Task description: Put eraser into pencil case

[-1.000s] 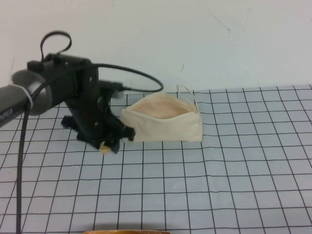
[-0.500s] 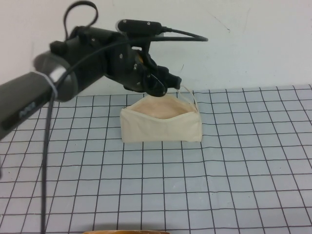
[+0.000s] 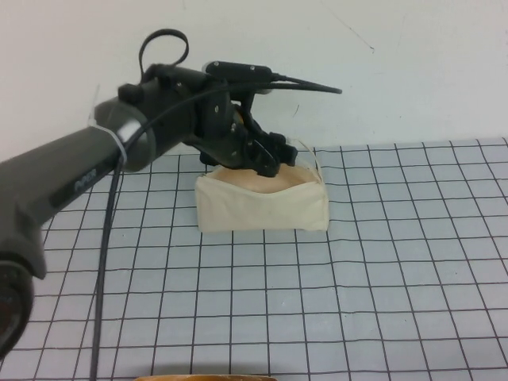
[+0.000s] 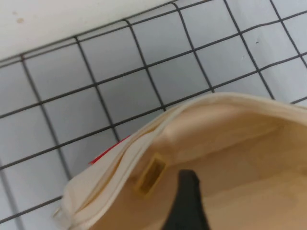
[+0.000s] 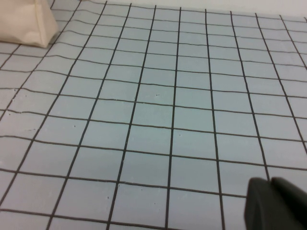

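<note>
Left gripper [image 3: 268, 156], just above and left of the centre of the high view, reaches down to the open mouth of the pencil case [image 3: 262, 208]. In the left wrist view [image 4: 189, 203] only one dark fingertip [image 4: 188, 191] shows, inside the pouch. It grasps nothing, so the gripper reads as released. The eraser [image 4: 151, 173], a small tan block, rests against the beige lining just inside the rim of the pencil case [image 4: 225, 103], near the fingertip but apart from it. In the high view the arm and the front wall of the pouch hide the eraser. The pencil case stands upright on the grid mat [image 3: 357, 302] at mid-frame, its mouth gaping, with a thin loop [image 3: 309, 152] rising at its right end. The left arm [image 3: 95, 171] runs from the lower left edge diagonally up to the pouch, and a black cable [image 3: 103, 270] hangs beside it. A white wall [image 3: 397, 71] fills the upper part of the frame. Right gripper [image 5: 276, 203] does not appear in the high view. In the right wrist view it shows only as a dark mass over bare grid mat [image 5: 158, 110], well apart from a corner of the pencil case [image 5: 26, 24]. It is clenched on nothing.
</note>
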{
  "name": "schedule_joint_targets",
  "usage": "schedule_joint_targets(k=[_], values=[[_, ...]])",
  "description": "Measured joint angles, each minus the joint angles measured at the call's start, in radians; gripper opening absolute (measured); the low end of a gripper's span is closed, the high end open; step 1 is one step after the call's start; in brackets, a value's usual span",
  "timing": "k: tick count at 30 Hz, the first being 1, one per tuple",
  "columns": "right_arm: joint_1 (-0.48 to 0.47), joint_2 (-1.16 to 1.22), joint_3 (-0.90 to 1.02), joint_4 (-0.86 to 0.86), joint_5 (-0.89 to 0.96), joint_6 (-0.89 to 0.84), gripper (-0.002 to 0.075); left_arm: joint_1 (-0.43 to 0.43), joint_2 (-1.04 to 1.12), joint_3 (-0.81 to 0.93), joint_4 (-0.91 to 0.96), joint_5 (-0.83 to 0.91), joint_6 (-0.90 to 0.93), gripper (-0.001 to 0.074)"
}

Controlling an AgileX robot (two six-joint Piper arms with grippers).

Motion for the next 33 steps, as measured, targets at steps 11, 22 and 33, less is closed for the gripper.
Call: schedule_joint_targets(k=[11,22,33], values=[[0.000,0.000,0.000,0.000,0.000,0.000,-0.0003,0.000,-0.398,0.183,0.134,0.114,0.052,0.0022],[0.000,0.000,0.000,0.000,0.000,0.000,-0.0003,0.000,-0.985,0.801,0.102,-0.065,0.052,0.0008],[0.000,0.000,0.000,0.000,0.000,0.000,-0.0003,0.000,-1.464,1.099,0.112,-0.048,0.052,0.0008]])
